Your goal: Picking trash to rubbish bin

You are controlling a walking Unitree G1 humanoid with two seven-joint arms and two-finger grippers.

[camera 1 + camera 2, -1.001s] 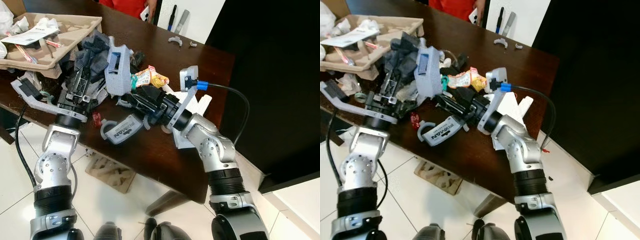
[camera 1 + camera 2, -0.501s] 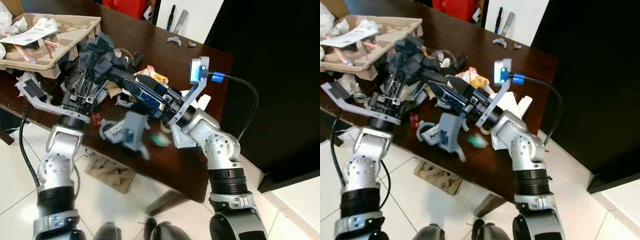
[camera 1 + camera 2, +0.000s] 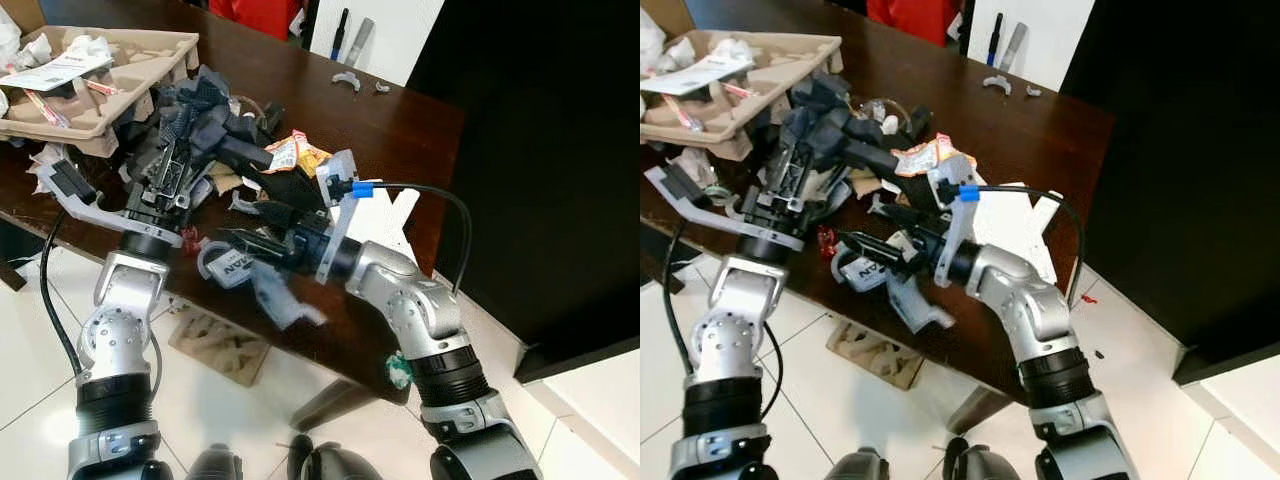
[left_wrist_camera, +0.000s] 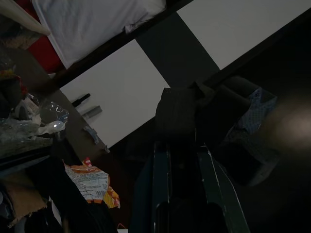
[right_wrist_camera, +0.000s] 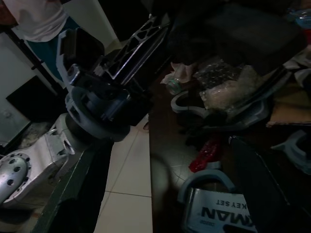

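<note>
Far left on the dark wooden worktop (image 3: 400, 120): a brown cardboard tray (image 3: 120, 75) with crumpled paper and a white leaflet (image 3: 50, 72) in it; just right of it, the left end effector (image 3: 205, 125) raised over the trash heap, its fingers clamped on a bundle of dark blue-black fabric (image 3: 200, 100), seen in the left wrist view as a dark lump (image 4: 177, 114) pinched at the fingertips; beneath and around it, a heap of clear plastic, grey plastic parts and torn card; right of the fabric, an orange and yellow snack wrapper (image 3: 295, 152) lying flat on the worktop; near the front edge, a small red scrap (image 3: 192, 240) and a grey hooked package printed with white letters (image 3: 232, 265), the same package close below the fingers in the right wrist view (image 5: 218, 211); just above that package, the right end effector (image 3: 855, 243) pointing leftward and raised over the worktop, fingers spread apart with nothing between them; a blurred grey piece (image 3: 280, 300) at the worktop's front edge just right of the package; further right, white sheets (image 3: 385, 225) beside the right forearm; at the far side, two small grey clips (image 3: 350, 82); a green scrap (image 3: 398, 370) beside the right elbow.
</note>
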